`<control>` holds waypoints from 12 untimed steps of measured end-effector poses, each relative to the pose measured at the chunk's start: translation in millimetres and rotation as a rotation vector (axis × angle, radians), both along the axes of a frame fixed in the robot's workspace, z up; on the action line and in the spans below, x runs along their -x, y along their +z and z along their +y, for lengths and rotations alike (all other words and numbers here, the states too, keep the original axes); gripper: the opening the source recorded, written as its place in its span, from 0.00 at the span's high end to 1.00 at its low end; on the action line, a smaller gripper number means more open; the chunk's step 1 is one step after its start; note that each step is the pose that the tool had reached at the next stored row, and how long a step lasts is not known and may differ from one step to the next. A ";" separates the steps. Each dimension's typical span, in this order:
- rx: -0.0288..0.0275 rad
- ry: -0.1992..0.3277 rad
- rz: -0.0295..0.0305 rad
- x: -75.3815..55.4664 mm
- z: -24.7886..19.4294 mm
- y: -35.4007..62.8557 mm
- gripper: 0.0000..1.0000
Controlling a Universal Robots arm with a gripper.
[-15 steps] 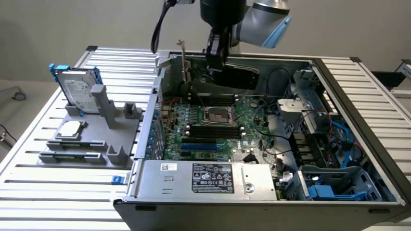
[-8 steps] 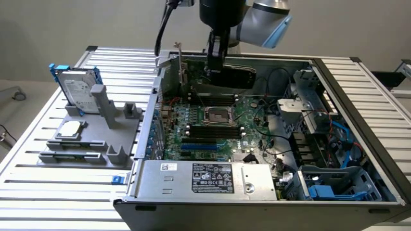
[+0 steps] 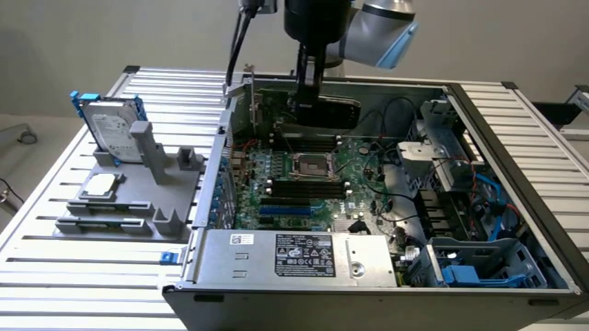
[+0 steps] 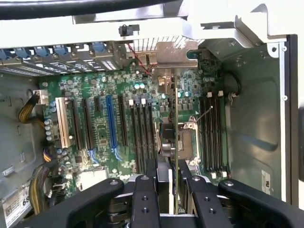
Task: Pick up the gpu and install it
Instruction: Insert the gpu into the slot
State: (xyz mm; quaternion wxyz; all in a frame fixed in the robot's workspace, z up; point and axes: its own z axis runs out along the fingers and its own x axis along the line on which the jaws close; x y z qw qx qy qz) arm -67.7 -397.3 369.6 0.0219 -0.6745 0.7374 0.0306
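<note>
While the arm hangs over the open computer case (image 3: 515, 131), the claw (image 3: 310, 93) is closed on the gpu (image 3: 324, 110), gripping it from above with its fingers (image 4: 151, 178) pressed against the two faces of the card. Exterior view: the gpu stands upright on edge above the far part of the motherboard (image 3: 294, 189). Its black cooler faces the camera, and its silver bracket (image 3: 250, 96) is turned toward the case wall at the exterior view's left. Whether the lower edge touches a slot cannot be told. Wrist view: the card appears edge-on as a thin green strip between the two fingers, just beside the processor socket (image 4: 187, 140). A power supply (image 3: 285, 255) fills the near end of the case. On the desk (image 3: 55, 276), at the exterior view's left and well apart from the claw, a grey holder (image 3: 129, 207) carries an upright hard drive (image 3: 109, 127) in a blue frame and a small square processor chip (image 3: 101, 183).
</note>
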 end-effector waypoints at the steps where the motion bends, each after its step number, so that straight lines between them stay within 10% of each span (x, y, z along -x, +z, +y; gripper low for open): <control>1: 0.0000 0.005 0.0056 0.0 -0.8 -0.7 0.71; 4: 0.0002 0.017 0.0170 0.0 -3.8 -2.6 0.71; 12: 0.0018 0.044 0.0212 0.0 -11.7 -6.4 0.71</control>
